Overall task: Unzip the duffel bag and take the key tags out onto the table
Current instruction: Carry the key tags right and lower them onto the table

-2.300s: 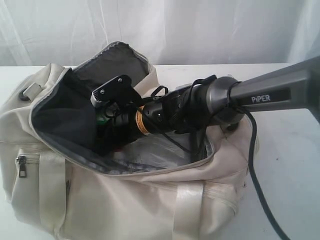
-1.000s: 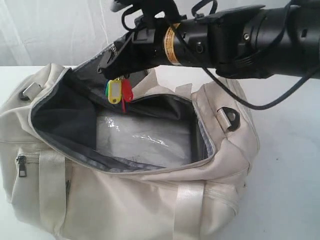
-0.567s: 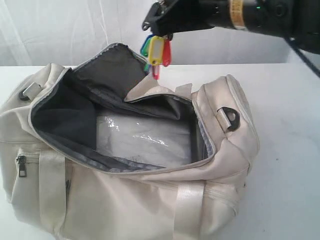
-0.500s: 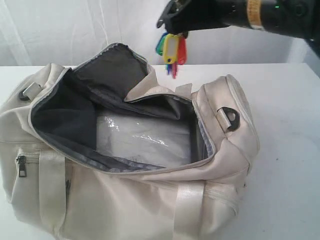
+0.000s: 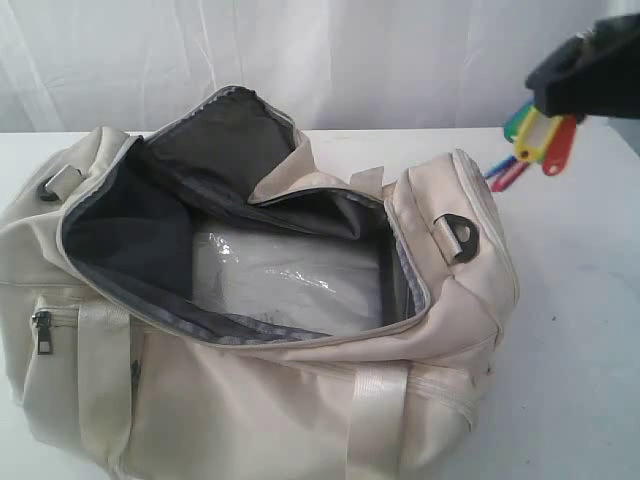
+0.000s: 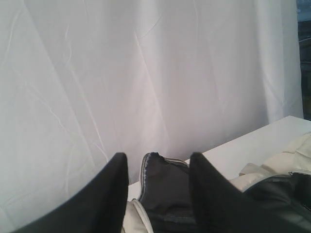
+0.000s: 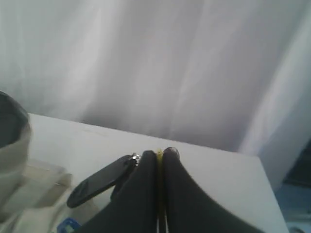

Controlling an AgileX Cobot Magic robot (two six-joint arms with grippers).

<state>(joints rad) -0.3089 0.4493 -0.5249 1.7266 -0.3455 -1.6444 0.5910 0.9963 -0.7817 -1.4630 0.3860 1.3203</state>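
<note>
The cream duffel bag lies unzipped on the white table, its dark lining and a clear plastic sheet showing inside. My right gripper hangs in the air past the bag's right end, shut on the key tags; yellow, green, red, blue and pink tags dangle below it. In the right wrist view a yellow tag edge sits pinched between the fingers and a black tag sticks out beside them. My left gripper stands open short of the bag, pointing level toward the curtain.
A white curtain closes off the back. Black D-rings and webbing straps sit on the bag's end and front. Bare table lies to the right of the bag.
My right gripper has lifted the key tags out of the bag and carried them rightward, from above the opening to beyond the bag's right end.
</note>
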